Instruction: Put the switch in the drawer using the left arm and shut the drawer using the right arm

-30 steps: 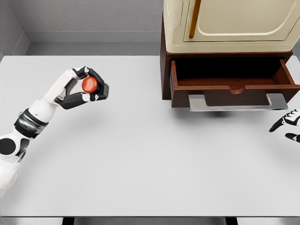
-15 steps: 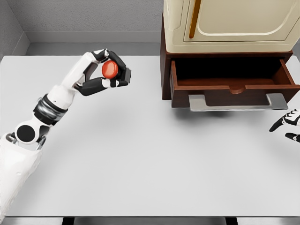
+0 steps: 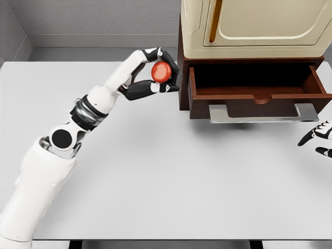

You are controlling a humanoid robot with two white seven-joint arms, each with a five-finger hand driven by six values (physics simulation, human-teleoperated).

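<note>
My left hand (image 3: 160,77) holds the switch (image 3: 161,72), a small black part with a round red button, above the table just left of the cabinet. Its fingers are curled around the switch. The open drawer (image 3: 258,94) of dark brown wood juts out from the cabinet base, with a grey bar handle (image 3: 263,113) on its front; its inside looks dark and bare. My right hand (image 3: 317,138) shows only at the right edge, below the drawer's right end, fingers relaxed and holding nothing.
A cream cabinet (image 3: 254,26) with a wooden door handle stands on the brown base at the back right of the white table (image 3: 155,176). A grey wall runs behind the table.
My left arm has stretched out and carried the switch up and to the right, from the table's left part to just beside the drawer's left corner. The right hand has not moved.
</note>
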